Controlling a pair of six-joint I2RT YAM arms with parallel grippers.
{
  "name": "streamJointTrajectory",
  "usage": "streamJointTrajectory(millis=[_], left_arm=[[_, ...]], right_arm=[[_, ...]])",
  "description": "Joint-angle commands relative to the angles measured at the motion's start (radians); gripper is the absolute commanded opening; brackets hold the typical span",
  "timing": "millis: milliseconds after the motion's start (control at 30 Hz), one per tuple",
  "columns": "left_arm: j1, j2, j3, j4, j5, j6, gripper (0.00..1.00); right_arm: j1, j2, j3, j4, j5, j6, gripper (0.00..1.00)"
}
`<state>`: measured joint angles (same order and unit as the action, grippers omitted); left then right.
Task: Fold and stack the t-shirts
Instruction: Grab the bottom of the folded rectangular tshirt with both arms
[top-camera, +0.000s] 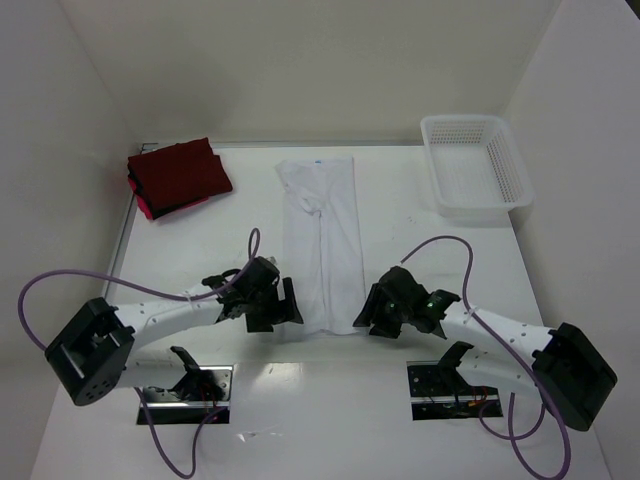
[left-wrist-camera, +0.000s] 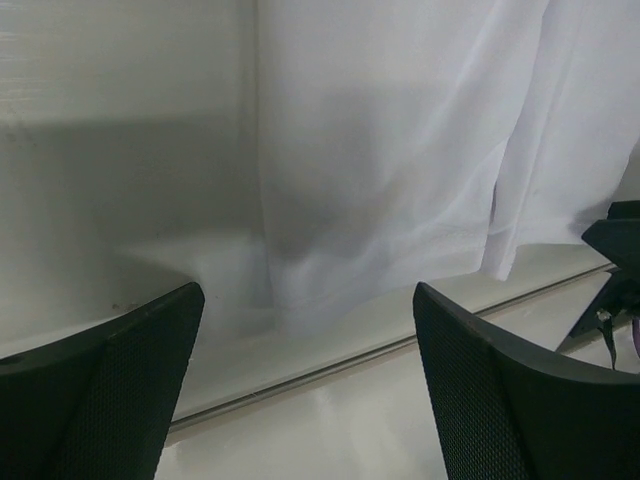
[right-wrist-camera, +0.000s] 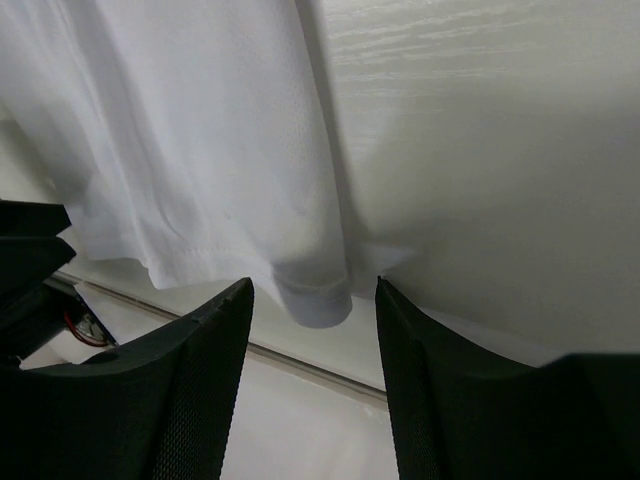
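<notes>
Lying lengthwise down the middle of the table is the white t-shirt, folded into a long narrow strip. Its collar end is far from the arms and carries a small blue neck label; its hem is at the near end, between the two grippers. Some creasing and bunching shows about a third of the way down from the collar. The dark red t-shirts sit as a folded stack at the far left corner, well apart from the white one. A white mesh basket stands at the far right, with nothing visible inside. The left gripper is low, just beside the near-left corner of the hem. From the left wrist camera its fingers are spread wide and hold nothing, with the white cloth lying ahead of the gap and the hem edge just beyond the tips. The right gripper sits at the near-right corner of the hem. From the right wrist camera its fingers are parted, more narrowly than the left pair. The folded hem corner of the shirt is right at the mouth of the gap and not pinched. Whether either set of fingertips touches the table, I cannot tell. Purple cables loop off both arms.
</notes>
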<state>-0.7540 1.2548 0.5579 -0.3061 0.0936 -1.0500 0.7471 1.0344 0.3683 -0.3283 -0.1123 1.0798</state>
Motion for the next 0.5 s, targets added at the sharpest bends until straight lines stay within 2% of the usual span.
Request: streamJointTrajectory(millis=[0, 467], left_arm=[[0.002, 0.077, 0.014, -0.001, 0.037, 0.016, 0.94], [0.002, 0.038, -0.036, 0.051, 0.057, -0.002, 0.92]], right_arm=[[0.011, -0.016, -0.005, 0.017, 0.026, -0.008, 0.61], [0.011, -0.077, -0.048, 0.061, 0.016, -0.008, 0.62]])
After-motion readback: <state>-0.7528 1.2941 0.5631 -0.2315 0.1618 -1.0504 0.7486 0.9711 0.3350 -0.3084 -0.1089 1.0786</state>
